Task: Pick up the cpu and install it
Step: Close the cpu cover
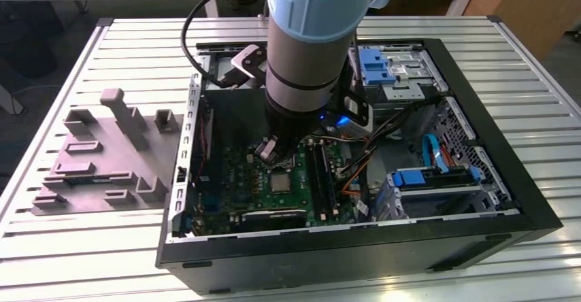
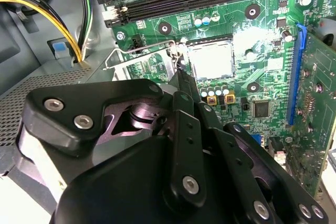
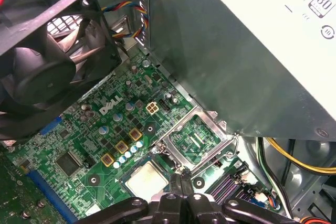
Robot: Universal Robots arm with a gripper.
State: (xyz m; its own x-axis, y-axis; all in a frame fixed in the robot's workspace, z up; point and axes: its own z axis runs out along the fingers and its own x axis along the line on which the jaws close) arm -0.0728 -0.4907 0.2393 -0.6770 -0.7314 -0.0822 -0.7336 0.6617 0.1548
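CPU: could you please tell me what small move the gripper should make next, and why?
Probably lift the gripper slightly, straight up. The cpu already sits flat in place, the gripper looks shut on nothing right beside its edge, and the frame is swung open, so backing off should avoid nudging the cpu.

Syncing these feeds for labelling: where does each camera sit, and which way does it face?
Exterior view: off the arm, high, looking down into the computer case; the arm reaches in.
First wrist view: on the arm, facing the motherboard past the gripper.
Second wrist view: likewise, behind the gripper.
Shared: all three show the cpu in its socket.
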